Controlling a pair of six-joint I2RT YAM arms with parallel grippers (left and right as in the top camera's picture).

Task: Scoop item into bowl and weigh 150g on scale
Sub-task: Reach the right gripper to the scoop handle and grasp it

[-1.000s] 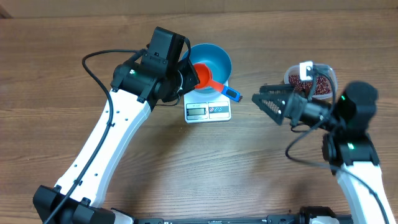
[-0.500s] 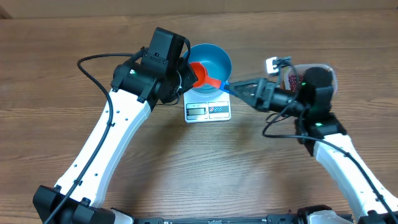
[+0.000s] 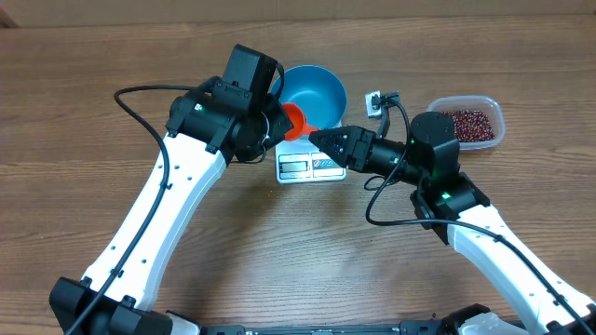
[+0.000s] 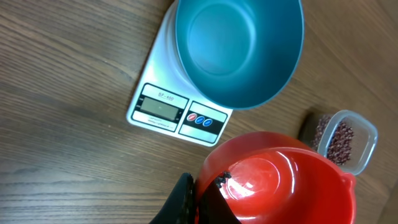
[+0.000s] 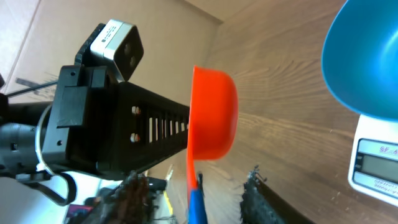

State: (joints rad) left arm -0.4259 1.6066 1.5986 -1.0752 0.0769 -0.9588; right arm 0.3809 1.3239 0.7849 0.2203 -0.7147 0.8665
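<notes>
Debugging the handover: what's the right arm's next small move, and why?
Probably close the right gripper on the blue handle: it sits between the open jaws, while the left gripper pinches the red scoop by its rim.

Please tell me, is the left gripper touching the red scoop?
Touching. The left wrist view shows the left gripper closed on the rim of the red scoop, with no gap.
</notes>
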